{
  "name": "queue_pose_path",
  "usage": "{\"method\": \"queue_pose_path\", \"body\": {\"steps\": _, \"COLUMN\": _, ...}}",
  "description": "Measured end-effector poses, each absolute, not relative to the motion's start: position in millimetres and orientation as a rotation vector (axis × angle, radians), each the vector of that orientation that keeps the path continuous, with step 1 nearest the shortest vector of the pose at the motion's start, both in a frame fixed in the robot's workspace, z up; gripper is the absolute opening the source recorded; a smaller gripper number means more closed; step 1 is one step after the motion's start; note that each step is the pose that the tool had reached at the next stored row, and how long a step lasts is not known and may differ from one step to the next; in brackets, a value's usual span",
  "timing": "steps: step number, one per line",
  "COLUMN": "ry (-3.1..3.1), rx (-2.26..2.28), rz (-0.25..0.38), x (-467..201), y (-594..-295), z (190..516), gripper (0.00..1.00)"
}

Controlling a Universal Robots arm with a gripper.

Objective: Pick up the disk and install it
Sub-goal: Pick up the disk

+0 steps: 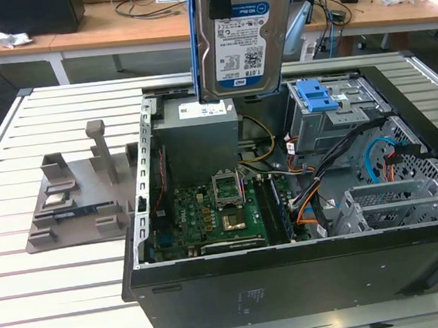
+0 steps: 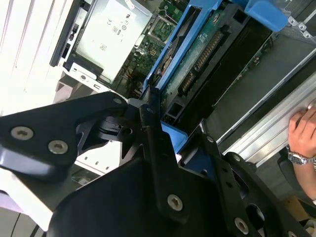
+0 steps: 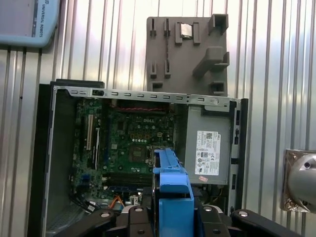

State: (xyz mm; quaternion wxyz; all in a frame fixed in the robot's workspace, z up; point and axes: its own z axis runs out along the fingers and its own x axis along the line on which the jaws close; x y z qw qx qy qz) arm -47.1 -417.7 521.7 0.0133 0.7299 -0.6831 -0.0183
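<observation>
The disk [image 1: 244, 41] hangs upright in the air just above the grey power supply [image 1: 199, 139] of the open computer case [image 1: 292, 281], its label showing in the exterior view. The gripper [image 3: 173, 215] has its black fingers [image 3: 217, 227] clamped on either side of the disk's blue frame, which stands between them. At the exterior view's left, a grey fixture tray [image 1: 75, 201] lies on the slatted table [image 1: 62, 303].

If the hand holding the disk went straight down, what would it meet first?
Likely the grey power supply, which sits under the disk held by the hand; depth is unclear, possibly the motherboard beside it.
</observation>
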Motion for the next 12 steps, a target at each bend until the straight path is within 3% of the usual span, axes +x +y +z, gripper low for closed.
{"method": "queue_pose_path", "body": {"steps": 12, "ry": -2.128, "rx": 2.274, "rz": -0.057, "x": -39, "y": -434, "z": 516, "gripper": 0.37}}
